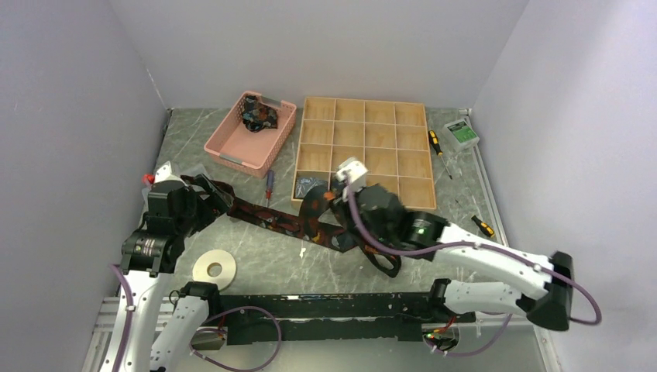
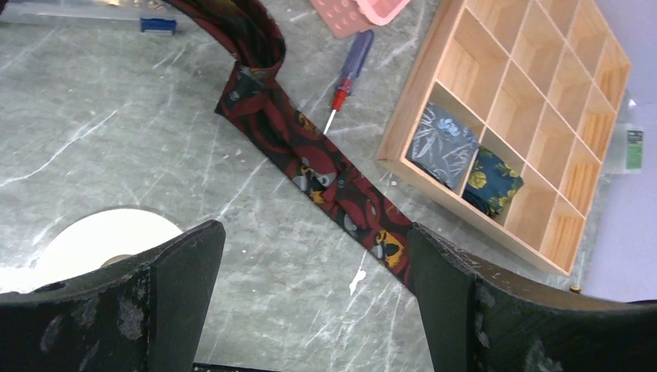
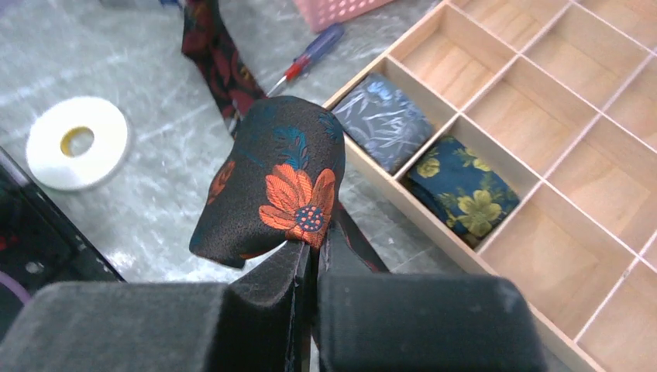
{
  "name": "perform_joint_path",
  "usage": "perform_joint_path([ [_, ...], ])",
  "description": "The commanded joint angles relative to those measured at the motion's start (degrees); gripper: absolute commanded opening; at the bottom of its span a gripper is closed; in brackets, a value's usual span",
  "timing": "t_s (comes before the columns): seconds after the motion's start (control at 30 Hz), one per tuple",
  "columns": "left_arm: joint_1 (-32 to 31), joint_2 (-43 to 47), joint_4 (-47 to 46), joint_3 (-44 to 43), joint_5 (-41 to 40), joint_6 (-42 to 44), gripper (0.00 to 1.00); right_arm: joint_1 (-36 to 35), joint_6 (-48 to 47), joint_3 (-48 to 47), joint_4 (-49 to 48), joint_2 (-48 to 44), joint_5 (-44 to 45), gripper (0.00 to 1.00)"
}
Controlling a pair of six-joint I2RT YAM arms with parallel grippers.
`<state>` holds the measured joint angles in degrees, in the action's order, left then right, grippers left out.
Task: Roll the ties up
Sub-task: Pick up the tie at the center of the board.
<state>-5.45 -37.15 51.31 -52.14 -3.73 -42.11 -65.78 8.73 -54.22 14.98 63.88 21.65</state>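
Two rolled ties (image 3: 385, 120), tray (image 3: 558, 263) — third tie (image 3: 271, 186), right fingers (image 3: 263, 298).

In the left wrist view, the tie (image 2: 325, 174) runs off the picture at 12 o'clock. Its other end goes behind a finger (image 2: 480, 310) of the left gripper (image 2: 314, 227) at 4 o'clock. The tape (image 2: 101, 236) at 8 o'clock is half hidden by the other finger. The basket (image 2: 364, 12) is cut off at 12 o'clock and the tray (image 2: 418, 85) at 2 o'clock.

In the right wrist view, the tie bulges out from between the squeezed fingers of the right gripper (image 3: 314, 256). The screwdriver (image 3: 310, 50) has its tip behind the tie.

In the top view, the right gripper is in sight. The dark lump (image 1: 258, 118) in the basket is too small to tell. So is the writing on the box (image 1: 462, 133).
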Motion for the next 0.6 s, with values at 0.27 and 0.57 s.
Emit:
perform_joint_path([
  [0.27,-0.18,1.40,-25.73,5.01,25.66,-1.32,0.94,22.85,20.36,1.54,-15.42,-16.54,-38.86,0.00],
  [0.57,-0.26,3.89,-76.37,17.98,40.86,-16.34,0.94,26.30,34.64,-14.71,-32.85,-13.13,-45.50,0.00],
])
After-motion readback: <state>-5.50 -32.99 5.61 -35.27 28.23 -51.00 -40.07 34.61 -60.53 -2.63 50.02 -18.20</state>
